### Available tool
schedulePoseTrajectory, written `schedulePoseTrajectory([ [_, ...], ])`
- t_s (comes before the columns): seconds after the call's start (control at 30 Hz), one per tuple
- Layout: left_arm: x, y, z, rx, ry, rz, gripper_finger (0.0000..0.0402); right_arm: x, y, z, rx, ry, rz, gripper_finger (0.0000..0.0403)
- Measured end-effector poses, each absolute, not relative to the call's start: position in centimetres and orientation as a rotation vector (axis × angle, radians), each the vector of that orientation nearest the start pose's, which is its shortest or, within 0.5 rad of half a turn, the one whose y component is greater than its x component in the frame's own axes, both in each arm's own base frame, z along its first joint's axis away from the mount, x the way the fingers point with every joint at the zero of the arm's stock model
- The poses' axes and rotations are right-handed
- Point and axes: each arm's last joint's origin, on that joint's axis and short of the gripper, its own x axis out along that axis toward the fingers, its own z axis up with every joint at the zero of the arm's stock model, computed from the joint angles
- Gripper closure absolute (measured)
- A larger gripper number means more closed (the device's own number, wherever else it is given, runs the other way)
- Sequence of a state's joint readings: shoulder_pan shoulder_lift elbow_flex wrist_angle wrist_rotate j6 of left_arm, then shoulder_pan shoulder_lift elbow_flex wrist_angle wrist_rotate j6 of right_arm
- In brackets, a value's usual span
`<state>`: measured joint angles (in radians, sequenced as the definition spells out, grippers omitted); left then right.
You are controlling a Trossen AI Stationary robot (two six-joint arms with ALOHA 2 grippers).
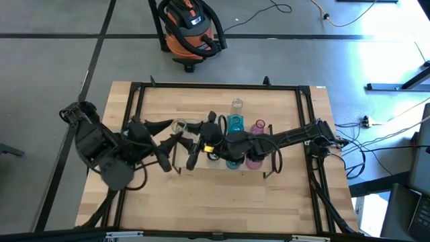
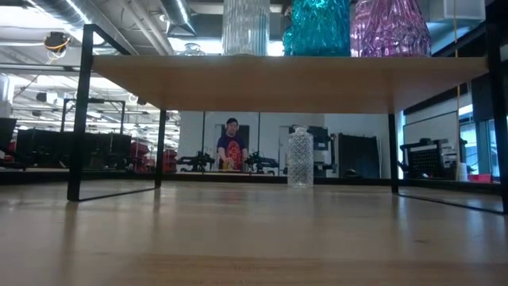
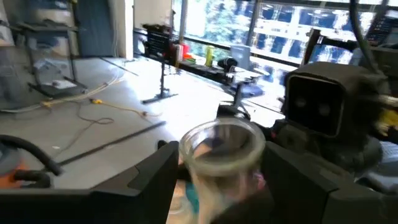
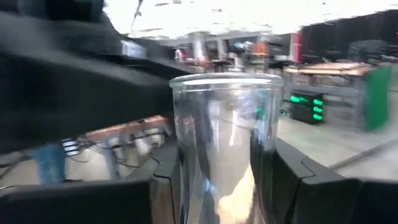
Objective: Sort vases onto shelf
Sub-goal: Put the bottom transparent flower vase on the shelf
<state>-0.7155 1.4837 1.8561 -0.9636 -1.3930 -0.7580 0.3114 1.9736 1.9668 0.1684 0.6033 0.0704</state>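
A clear vase (image 2: 246,26), a teal vase (image 2: 317,26) and a pink vase (image 2: 390,27) are standing upright in a row on the light-wood shelf (image 2: 286,79); another clear bottle-shaped vase (image 2: 299,157) is standing behind it.

On the light-wood shelf (image 2: 262,79) stand a clear ribbed vase (image 2: 245,26), a teal-blue faceted vase (image 2: 317,26) and a pink faceted vase (image 2: 390,26). Behind it on the pale wooden tabletop (image 1: 222,195) stands a clear glass bottle vase (image 2: 299,157) with a fine diamond texture. The shelf's wire frame (image 2: 79,111) is black. Both arms are dark; a yellow mark (image 1: 208,148) shows at the right one's wrist. On the grey floor sits an orange-and-black shop vacuum (image 1: 189,30). The person (image 2: 231,147) in the background wears a dark shirt with a red print.
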Motion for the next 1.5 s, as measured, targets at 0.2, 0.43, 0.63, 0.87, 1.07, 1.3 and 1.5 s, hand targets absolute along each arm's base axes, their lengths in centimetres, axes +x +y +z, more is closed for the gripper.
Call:
schedulePoseTrajectory([
  [0.2, 22.17, -14.82, 47.06, -0.201, 0.014, 0.752, 0.0179, 44.13, 12.77, 42.13, 0.178, -0.18, -0.277, 0.0275],
  [0.43, 22.34, -14.55, 47.02, -0.22, 0.01, 0.76, 0.0179, 44.12, 12.81, 42.2, 0.157, -0.184, -0.271, 0.0275],
  [0.63, 22.36, -14.55, 46.98, -0.324, -0.014, 0.745, 0.0179, 44.11, 12.9, 42.42, 0.139, -0.205, -0.236, 0.0275],
  [0.87, 22.39, -14.71, 46.91, -0.385, -0.002, 0.708, 0.018, 44.17, 13.14, 42.37, 0.131, -0.204, -0.174, 0.0275],
  [1.07, 22.36, -14.71, 46.94, -0.359, -0.005, 0.719, 0.0211, 44.17, 13.16, 42.37, 0.139, -0.205, -0.17, 0.0275],
  [1.3, 22.36, -14.71, 46.97, -0.311, 0.009, 0.721, 0.0211, 44.18, 13.19, 42.32, 0.133, -0.198, -0.162, 0.0275],
  [1.5, 22.35, -14.72, 46.93, -0.269, 0.03, 0.715, 0.0211, 44.18, 13.18, 42.31, 0.14, -0.197, -0.164, 0.024],
])
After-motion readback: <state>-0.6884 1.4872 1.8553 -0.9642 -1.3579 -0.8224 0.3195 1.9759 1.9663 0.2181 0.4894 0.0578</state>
